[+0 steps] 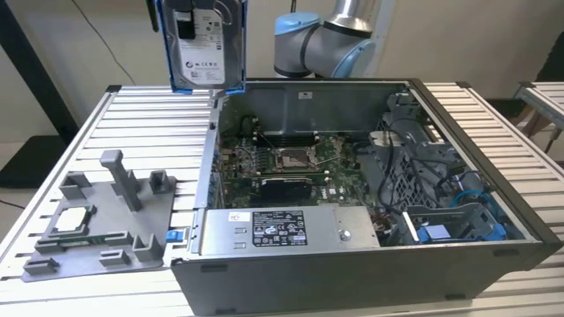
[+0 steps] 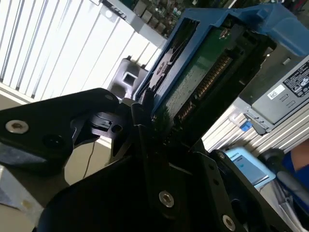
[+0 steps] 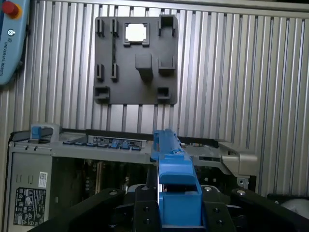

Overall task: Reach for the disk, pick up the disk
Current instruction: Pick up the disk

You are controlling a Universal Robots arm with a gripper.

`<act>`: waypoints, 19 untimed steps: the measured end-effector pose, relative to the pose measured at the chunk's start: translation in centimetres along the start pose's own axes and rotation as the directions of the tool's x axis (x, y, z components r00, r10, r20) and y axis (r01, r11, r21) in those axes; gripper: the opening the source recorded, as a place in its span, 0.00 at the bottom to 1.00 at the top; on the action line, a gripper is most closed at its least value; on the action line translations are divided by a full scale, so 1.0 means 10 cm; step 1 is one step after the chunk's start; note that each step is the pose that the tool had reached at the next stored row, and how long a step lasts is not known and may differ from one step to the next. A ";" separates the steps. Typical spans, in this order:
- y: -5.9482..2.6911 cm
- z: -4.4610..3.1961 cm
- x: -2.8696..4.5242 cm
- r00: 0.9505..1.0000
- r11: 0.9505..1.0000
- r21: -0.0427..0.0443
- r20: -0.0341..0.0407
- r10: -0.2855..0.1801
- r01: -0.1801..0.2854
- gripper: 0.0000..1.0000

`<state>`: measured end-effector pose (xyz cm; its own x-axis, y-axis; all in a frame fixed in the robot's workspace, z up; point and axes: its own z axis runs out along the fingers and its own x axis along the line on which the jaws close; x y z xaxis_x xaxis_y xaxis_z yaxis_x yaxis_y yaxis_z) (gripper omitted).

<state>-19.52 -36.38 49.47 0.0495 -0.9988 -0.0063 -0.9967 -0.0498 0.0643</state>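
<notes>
The disk hangs upright high above the table's back, over the open computer case's rear corner on the exterior view's left. Its white label faces the camera and blue rails run down both edges. In the second wrist view my gripper is shut on the disk, with black fingers clamped on its upper end, the green circuit-board side showing. In the first wrist view the disk's blue rail stands between the gripper's black parts.
The open computer case takes up the table's middle and right, with a grey metal box at its front. A grey fixture plate carrying a small silver chip lies at the left. A blue pendant rests on the slatted table.
</notes>
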 end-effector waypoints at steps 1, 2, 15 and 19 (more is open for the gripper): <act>-0.029 -0.002 0.001 1.000 1.000 0.000 0.000 0.000 0.000 0.00; -0.054 -0.003 0.003 1.000 1.000 0.000 0.000 0.000 0.000 0.00; -0.452 -0.008 0.022 1.000 0.999 0.053 -0.003 -0.002 0.003 0.00; -0.632 -0.019 0.032 1.000 0.999 0.053 -0.003 -0.002 0.003 0.00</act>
<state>-13.19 -36.38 49.25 0.0521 -0.9986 -0.0036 -0.9986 -0.0522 0.0113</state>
